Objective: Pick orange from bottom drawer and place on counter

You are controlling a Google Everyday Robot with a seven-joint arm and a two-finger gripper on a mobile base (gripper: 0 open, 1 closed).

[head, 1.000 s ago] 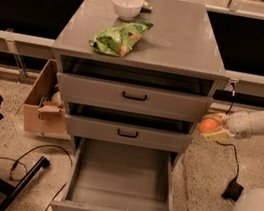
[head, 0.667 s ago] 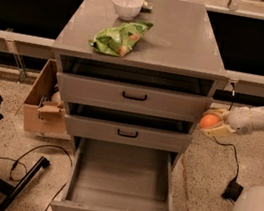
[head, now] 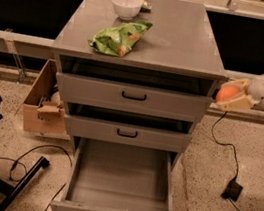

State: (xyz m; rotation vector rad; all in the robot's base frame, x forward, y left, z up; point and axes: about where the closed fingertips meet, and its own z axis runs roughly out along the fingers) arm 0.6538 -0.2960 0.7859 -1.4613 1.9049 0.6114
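Nearest, the deep grey metal bottom drawer [head: 119, 176] stood pulled out and bare inside. Up to the right, the pale two-finger gripper [head: 235, 95] was clamped around the small, round, bright orange [head: 227, 93]. It had climbed over the last second from lower down and now hung just outside and slightly below the right edge of the flat grey counter [head: 184, 40]. The pick looked finished; what remained, I judged, was clearing that edge and setting down. Farther back lay a crumpled green snack bag [head: 118, 37] near the left edge and a small white bowl [head: 126, 6] toward the far-left corner.
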